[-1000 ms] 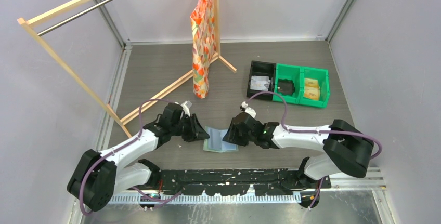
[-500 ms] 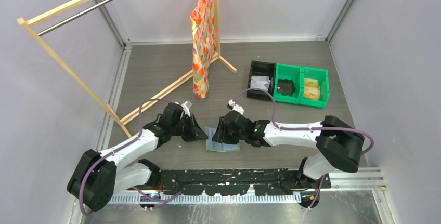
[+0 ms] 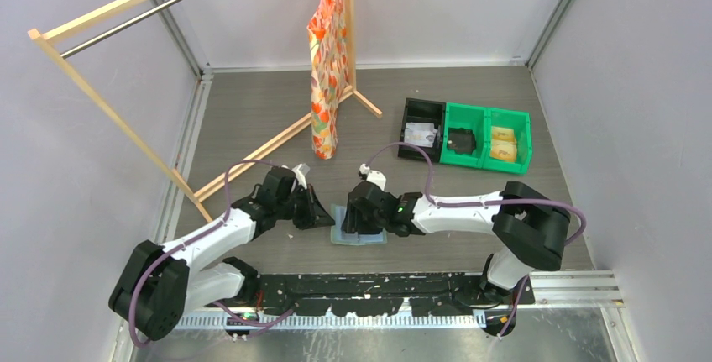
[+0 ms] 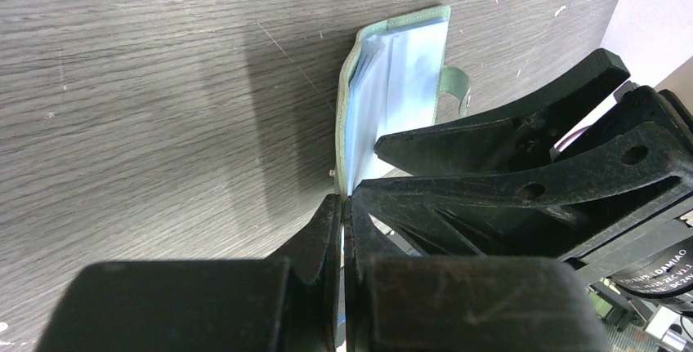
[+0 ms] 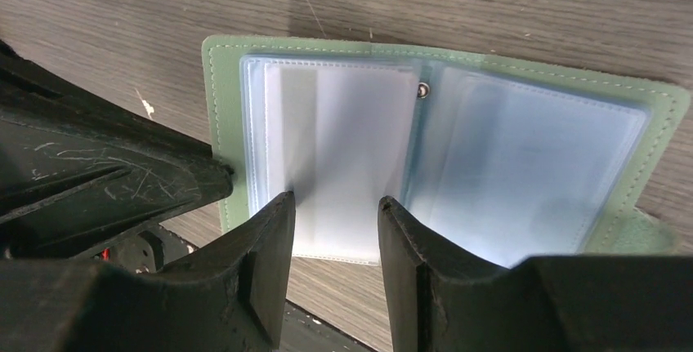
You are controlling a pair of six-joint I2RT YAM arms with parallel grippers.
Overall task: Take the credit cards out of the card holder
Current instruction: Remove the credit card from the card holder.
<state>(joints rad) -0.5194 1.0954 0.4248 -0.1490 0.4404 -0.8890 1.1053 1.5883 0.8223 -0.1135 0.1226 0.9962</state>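
The left gripper (image 4: 342, 202) has its fingers pressed together, and a thin pale sliver between them suggests they pinch the left edge of the card holder (image 4: 400, 74), which lies open and flat on the table (image 4: 147, 82). The right gripper (image 5: 331, 205) stands about half open over the card holder's left page, one finger on each side of the pocket's near edge, gripping nothing. I judge this the start of the pull: one arm anchors, the other lines up. Next, the right fingers need to find a card's exposed edge, close thinly and draw it out without dragging the holder. The right wrist view shows both pale blue pages and the snap stud (image 5: 422, 90); whether cards sit inside I cannot tell. The top view hides the pages under the grippers but shows green bins (image 3: 484, 137) well beyond the card holder, to its right.
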